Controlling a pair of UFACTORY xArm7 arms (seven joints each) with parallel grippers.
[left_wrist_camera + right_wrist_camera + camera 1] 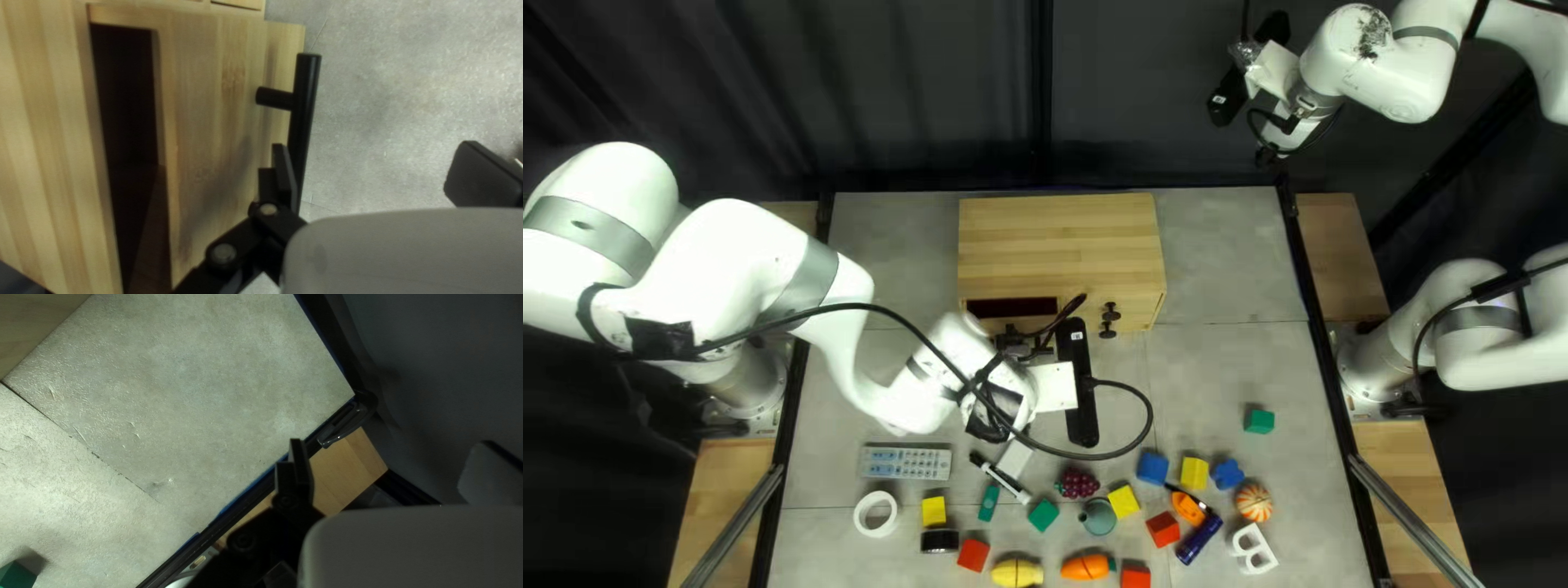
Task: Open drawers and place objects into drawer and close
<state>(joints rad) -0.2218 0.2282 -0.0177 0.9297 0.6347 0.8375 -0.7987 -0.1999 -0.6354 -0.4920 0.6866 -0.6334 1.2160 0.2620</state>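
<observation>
My left gripper (pixel 1032 346) is at the front of the wooden cabinet (pixel 1062 242). The cabinet's left drawer stands partly out, with a dark gap (pixel 1013 308) behind its front. In the left wrist view my open left gripper (pixel 384 171) has one finger beside the black handle (pixel 306 103) of the drawer front (pixel 218 109), the other far off; whether that finger touches the handle I cannot tell. The drawer's dark inside (pixel 128 98) shows little. High beyond the table's far edge is my right gripper (pixel 1231 93); in its wrist view this right gripper (pixel 389 468) stands open, holding nothing.
A black handle (pixel 1111 319) sits on the cabinet's right front. Blocks, toy food and other small things lie along the near side, including a remote (pixel 906 462), a white ring (pixel 875 514), purple grapes (pixel 1078 484) and a white letter (pixel 1253 549). A green block (pixel 1260 420) lies further right.
</observation>
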